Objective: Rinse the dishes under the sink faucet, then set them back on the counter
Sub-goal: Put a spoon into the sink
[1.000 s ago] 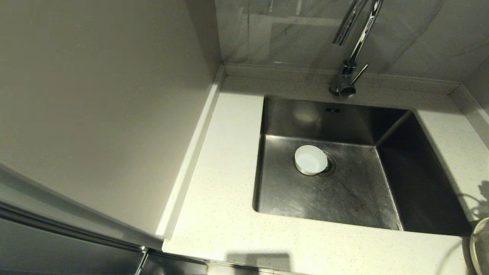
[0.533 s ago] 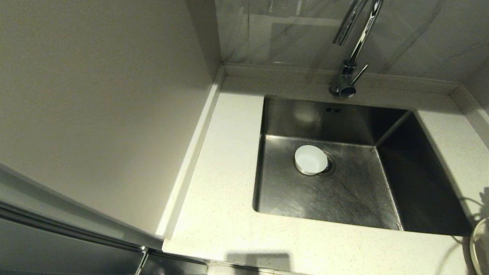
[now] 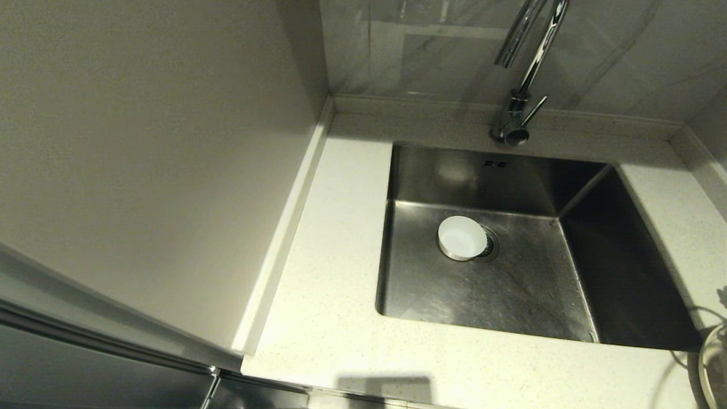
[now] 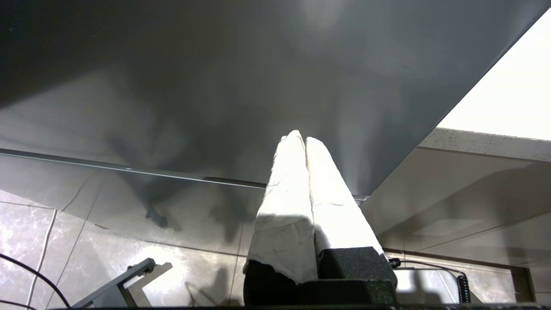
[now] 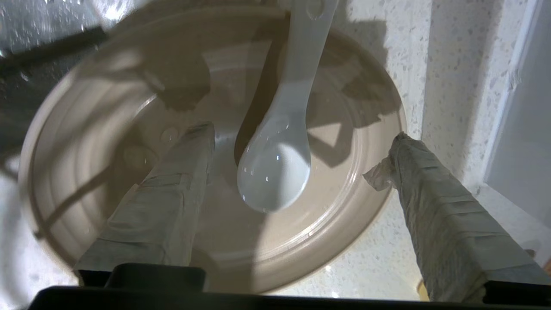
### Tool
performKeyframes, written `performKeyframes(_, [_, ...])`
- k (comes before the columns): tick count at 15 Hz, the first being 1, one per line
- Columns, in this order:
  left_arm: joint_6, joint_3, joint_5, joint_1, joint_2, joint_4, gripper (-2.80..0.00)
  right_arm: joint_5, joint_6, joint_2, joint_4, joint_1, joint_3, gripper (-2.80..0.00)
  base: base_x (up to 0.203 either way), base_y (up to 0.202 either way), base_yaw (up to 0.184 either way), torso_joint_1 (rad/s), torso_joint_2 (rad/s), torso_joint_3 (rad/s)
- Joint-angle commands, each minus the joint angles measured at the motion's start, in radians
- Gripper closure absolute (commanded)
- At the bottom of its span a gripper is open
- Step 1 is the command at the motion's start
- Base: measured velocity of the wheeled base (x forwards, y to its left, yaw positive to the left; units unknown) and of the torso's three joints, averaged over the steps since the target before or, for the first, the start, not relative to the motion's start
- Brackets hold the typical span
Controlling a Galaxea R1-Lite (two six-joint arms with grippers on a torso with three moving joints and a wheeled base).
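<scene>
A small white bowl point(image 3: 461, 237) sits on the drain strainer point(image 3: 489, 245) in the steel sink point(image 3: 511, 295), in front of and left of the chrome faucet point(image 3: 521, 85). The cream-beige plate point(image 5: 107, 129) lies on the counter point(image 5: 400, 254) right of the sink; only its rim point(image 3: 705, 363) shows in the head view. A wet white spoon point(image 5: 275, 168) lies in the plate. My right gripper point(image 5: 301, 133) is open above it, one finger over the plate and the other outside the rim. My left gripper point(image 4: 301, 137) is shut and empty, parked low beside a dark cabinet front.
A tall pale panel point(image 3: 142, 170) walls the counter's left side. The speckled counter point(image 3: 329, 318) runs left of and in front of the sink, with a raised back edge point(image 3: 409, 105) below the tiled wall. A wall edge point(image 5: 516, 107) stands close beside the plate.
The shadows at the head view's right edge have slid slightly down and right. The bowl in the sink has not moved.
</scene>
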Motion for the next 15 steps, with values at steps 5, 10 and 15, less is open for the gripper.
performKeyframes(5, [0.000,0.000,0.000,0.000,-0.003,-0.001,0.00,-0.002,0.008,0.028,-0.008,0.000,0.023,-2.80,0.000,0.000,0.000,0.000,0.00,0.000])
performKeyframes(10, [0.000,0.000,0.000,0.000,-0.003,-0.001,0.00,0.002,0.009,0.027,-0.008,0.006,0.041,-2.80,0.000,0.000,0.000,0.000,0.00,0.000])
performKeyframes(15, [0.000,0.000,0.000,0.000,-0.003,-0.001,0.00,0.056,0.010,0.039,-0.008,0.009,0.034,-2.80,0.000,0.000,0.000,0.000,0.00,0.000])
